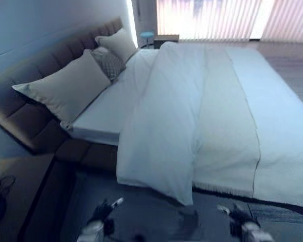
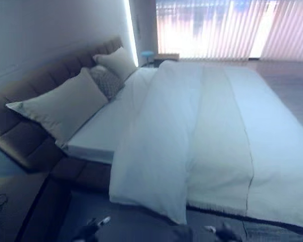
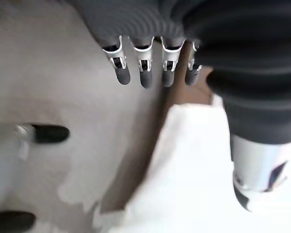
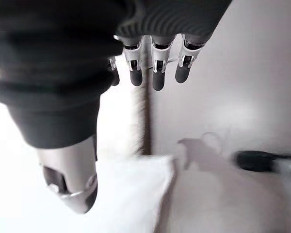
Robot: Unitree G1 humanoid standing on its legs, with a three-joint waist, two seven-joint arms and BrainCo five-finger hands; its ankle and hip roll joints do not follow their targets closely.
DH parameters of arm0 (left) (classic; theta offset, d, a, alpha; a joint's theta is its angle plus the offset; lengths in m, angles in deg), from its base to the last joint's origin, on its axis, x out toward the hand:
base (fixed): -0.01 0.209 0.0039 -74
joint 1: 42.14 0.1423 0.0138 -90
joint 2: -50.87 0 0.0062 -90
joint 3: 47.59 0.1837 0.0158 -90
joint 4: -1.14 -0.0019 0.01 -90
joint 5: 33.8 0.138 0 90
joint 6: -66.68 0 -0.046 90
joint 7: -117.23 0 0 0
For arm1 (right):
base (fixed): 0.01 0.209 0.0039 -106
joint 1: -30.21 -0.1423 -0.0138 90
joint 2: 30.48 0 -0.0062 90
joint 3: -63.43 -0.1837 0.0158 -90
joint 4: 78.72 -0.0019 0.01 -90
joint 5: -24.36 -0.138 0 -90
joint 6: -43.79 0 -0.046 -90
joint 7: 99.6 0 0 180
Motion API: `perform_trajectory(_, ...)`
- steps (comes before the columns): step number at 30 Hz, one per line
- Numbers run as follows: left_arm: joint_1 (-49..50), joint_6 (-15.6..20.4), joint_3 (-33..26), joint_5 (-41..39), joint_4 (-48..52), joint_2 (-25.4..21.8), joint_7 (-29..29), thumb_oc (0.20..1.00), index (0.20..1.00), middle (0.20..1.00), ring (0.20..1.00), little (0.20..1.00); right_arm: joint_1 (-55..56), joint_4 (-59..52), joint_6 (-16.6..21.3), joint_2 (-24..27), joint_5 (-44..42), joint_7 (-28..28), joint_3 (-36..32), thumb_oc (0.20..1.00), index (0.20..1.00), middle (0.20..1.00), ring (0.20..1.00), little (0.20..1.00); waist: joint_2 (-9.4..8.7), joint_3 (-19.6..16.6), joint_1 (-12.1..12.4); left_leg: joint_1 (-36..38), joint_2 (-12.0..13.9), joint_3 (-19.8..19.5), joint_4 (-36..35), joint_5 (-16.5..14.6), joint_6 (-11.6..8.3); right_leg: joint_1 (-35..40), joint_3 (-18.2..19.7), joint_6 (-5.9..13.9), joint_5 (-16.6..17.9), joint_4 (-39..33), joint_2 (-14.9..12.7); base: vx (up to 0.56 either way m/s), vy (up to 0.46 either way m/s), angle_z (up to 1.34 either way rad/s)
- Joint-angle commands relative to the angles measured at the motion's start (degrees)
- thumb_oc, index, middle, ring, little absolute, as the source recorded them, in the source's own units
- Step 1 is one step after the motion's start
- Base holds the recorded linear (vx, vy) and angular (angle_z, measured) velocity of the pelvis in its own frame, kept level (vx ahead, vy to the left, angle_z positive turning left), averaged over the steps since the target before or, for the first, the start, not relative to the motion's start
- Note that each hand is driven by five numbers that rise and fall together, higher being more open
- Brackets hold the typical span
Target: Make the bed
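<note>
A white duvet [image 1: 166,116] lies across the bed, its head end folded back into a thick ridge that hangs over the near side. Beside the ridge the bare sheet [image 1: 111,106] shows up to the pillows. A cream strip [image 1: 224,126] runs across the duvet. My left hand [image 1: 97,226] and right hand [image 1: 245,227] hang low in front of the bed's near edge, apart from the cloth. In the wrist views the left hand's fingers [image 3: 145,73] and the right hand's fingers [image 4: 157,73] hang straight and hold nothing, above the duvet's hanging edge [image 3: 194,165].
Two large pale pillows [image 1: 70,88] [image 1: 118,44] and a patterned cushion [image 1: 110,63] lean on the brown padded headboard [image 1: 20,116] at the left. A small bedside table [image 1: 164,38] stands at the far corner before the striped curtains [image 1: 217,20]. A smooth greyish floor lies underfoot.
</note>
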Motion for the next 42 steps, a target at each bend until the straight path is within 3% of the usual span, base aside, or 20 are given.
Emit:
perform_trajectory(1, -5.4, 2.9, 1.1, -3.4, 4.4, -4.3, -0.9, 1.0, 1.0, 1.0, 1.0, 1.0, -5.1, -5.4, 1.2, 1.2, 1.0, -1.4, 3.1, 1.0, 1.0, 1.0, 1.0, 1.0, -1.02, 0.9, 1.1, -3.6, -1.1, 1.4, -0.2, -2.8, 5.61, 4.1, 1.5, 5.25, -1.6, -2.2, 2.0, 0.2, 0.12, 0.2)
perform_trajectory(4, -10.3, 3.3, 3.4, -6.9, 9.6, -6.7, -1.5, 1.0, 1.0, 1.0, 1.0, 1.0, -10.5, -9.8, 1.6, 2.2, -1.6, -1.8, 4.8, 1.0, 1.0, 1.0, 1.0, 1.0, -0.76, 1.8, 2.3, -8.0, 0.9, -0.1, -4.0, 1.8, 3.95, 5.1, 2.7, 5.76, -2.8, -2.7, 1.6, 0.2, 0.165, 0.19)
perform_trajectory(8, -15.5, 3.9, 6.6, -10.8, 15.3, -9.3, -2.8, 1.0, 1.0, 1.0, 1.0, 1.0, -15.1, -17.3, 2.4, 2.0, -5.2, -2.8, 6.6, 1.0, 1.0, 1.0, 1.0, 1.0, -1.46, 2.3, 2.8, -10.8, 0.0, 1.7, 0.8, -0.4, 5.44, 3.3, 3.3, 7.8, -3.7, -0.2, -1.9, 0.17, 0.258, -0.3)
perform_trajectory(11, -20.3, 4.3, 8.0, -12.4, 16.8, -10.2, -2.1, 1.0, 1.0, 1.0, 1.0, 1.0, -19.5, -20.1, 3.4, 0.1, -8.1, -1.8, 7.6, 1.0, 1.0, 1.0, 1.0, 1.0, -1.58, 3.9, 3.4, -11.2, -0.2, 3.7, 2.2, -2.6, 7.18, -3.4, 3.3, 8.92, -1.1, 7.9, -4.1, 0.09, 0.286, -0.73)
perform_trajectory(12, -23.6, 4.7, 9.2, -14.4, 16.5, -11.5, -2.1, 1.0, 1.0, 1.0, 1.0, 1.0, -22.9, -20.9, 4.4, -0.7, -10.9, -1.0, 8.3, 1.0, 1.0, 1.0, 1.0, 1.0, -1.28, 5.5, 3.1, -11.5, -0.3, 4.5, 2.5, -3.0, 7.68, -6.7, 2.5, 8.96, 2.1, 11.4, -5.6, 0.02, 0.314, -0.41)
perform_trajectory(13, -25.9, 5.1, 9.7, -15.6, 17.2, -12.3, -2.0, 1.0, 1.0, 1.0, 1.0, 1.0, -24.8, -21.4, 4.8, -0.1, -12.8, -0.8, 8.5, 1.0, 1.0, 1.0, 1.0, 1.0, -0.71, 7.0, 2.5, -11.6, -0.3, 4.5, 2.2, -2.9, 7.84, -9.2, 2.7, 8.61, 3.0, 14.0, -5.6, 0.01, 0.297, -0.33)
perform_trajectory(16, -33.2, 5.8, 11.4, -20.8, 16.4, -14.1, -3.4, 1.0, 1.0, 1.0, 1.0, 1.0, -32.5, -19.5, 6.7, -1.0, -20.5, -1.1, 9.3, 1.0, 1.0, 1.0, 1.0, 1.0, 0.03, 8.6, 2.8, -11.1, -0.4, 5.4, 0.9, -3.3, 7.77, -11.2, -0.7, 7.63, 2.5, 12.5, -6.5, 0.09, 0.201, 0.0)
perform_trajectory(19, -39.8, 5.3, 13.2, -25.8, 15.1, -14.5, -5.0, 1.0, 1.0, 1.0, 1.0, 1.0, -39.6, -17.5, 6.9, 0.1, -25.4, -1.9, 11.0, 1.0, 1.0, 1.0, 1.0, 1.0, -0.37, 9.9, 2.6, -11.6, -1.5, 6.1, -0.8, -3.3, 7.68, -14.1, 0.3, 8.02, 2.6, 5.9, -3.4, 0.09, 0.102, -0.18)
perform_trajectory(23, -48.2, 3.6, 15.5, -33.1, 11.7, -13.4, -8.8, 1.0, 1.0, 1.0, 1.0, 1.0, -46.4, -15.5, 7.5, 0.3, -34.3, -3.6, 13.5, 1.0, 1.0, 1.0, 1.0, 1.0, -0.97, 12.9, 0.5, -11.6, -4.1, 5.4, -3.0, -3.1, 7.73, -21.5, 4.1, 8.44, 7.4, -1.5, 1.8, 0.13, 0.025, -0.17)
perform_trajectory(25, -48.8, 3.1, 16.0, -34.1, 11.9, -13.2, -9.2, 1.0, 1.0, 1.0, 1.0, 1.0, -46.3, -16.8, 7.3, 0.0, -35.9, -3.7, 13.3, 1.0, 1.0, 1.0, 1.0, 1.0, -1.24, 13.0, 0.4, -12.1, -4.5, 5.1, -2.7, -3.0, 7.59, -20.4, 3.2, 8.26, 7.7, -2.2, 1.3, 0.06, -0.017, 0.23)
perform_trajectory(26, -52.2, 2.4, 17.1, -37.4, 11.6, -10.1, -10.3, 1.0, 1.0, 1.0, 1.0, 1.0, -49.5, -15.6, 8.3, -1.4, -40.9, -4.6, 13.7, 1.0, 1.0, 1.0, 1.0, 1.0, -0.88, 13.7, 0.7, -14.1, -5.2, 4.5, -2.4, -2.6, 7.49, -20.7, 3.0, 8.16, 9.2, -3.2, 0.9, 0.0, -0.022, 0.42)
perform_trajectory(29, -54.7, 1.1, 16.8, -40.9, 11.3, -8.4, -11.7, 1.0, 1.0, 1.0, 1.0, 1.0, -53.8, -14.3, 8.6, -3.9, -44.9, -5.2, 14.3, 1.0, 1.0, 1.0, 1.0, 1.0, -0.82, 14.3, 1.1, -17.8, -5.5, 3.4, -1.8, -2.5, 7.28, -23.3, 1.9, 8.2, 10.5, -4.4, 1.2, 0.01, -0.038, 0.19)
perform_trajectory(36, -61.4, -0.9, 13.6, -47.3, 6.8, -3.7, -12.1, 1.0, 1.0, 1.0, 1.0, 1.0, -62.9, -7.7, 8.2, -7.2, -49.4, -6.3, 15.5, 1.0, 1.0, 1.0, 1.0, 1.0, -1.59, 16.4, 1.3, -28.0, -5.1, 0.0, 1.7, -4.6, 6.91, -32.5, 2.1, 7.36, 9.7, -2.8, 2.5, 0.06, -0.076, 0.03)
perform_trajectory(42, -67.6, -0.1, 12.3, -49.1, 3.7, -4.3, -11.0, 1.0, 1.0, 1.0, 1.0, 1.0, -68.4, -3.1, 7.5, -7.6, -51.2, -5.8, 16.6, 1.0, 1.0, 1.0, 1.0, 1.0, -2.02, 18.5, 1.1, -37.0, -5.1, -1.5, 4.7, -4.9, 6.83, -41.0, 1.8, 7.27, 9.9, -0.3, 2.4, 0.01, -0.018, 0.03)
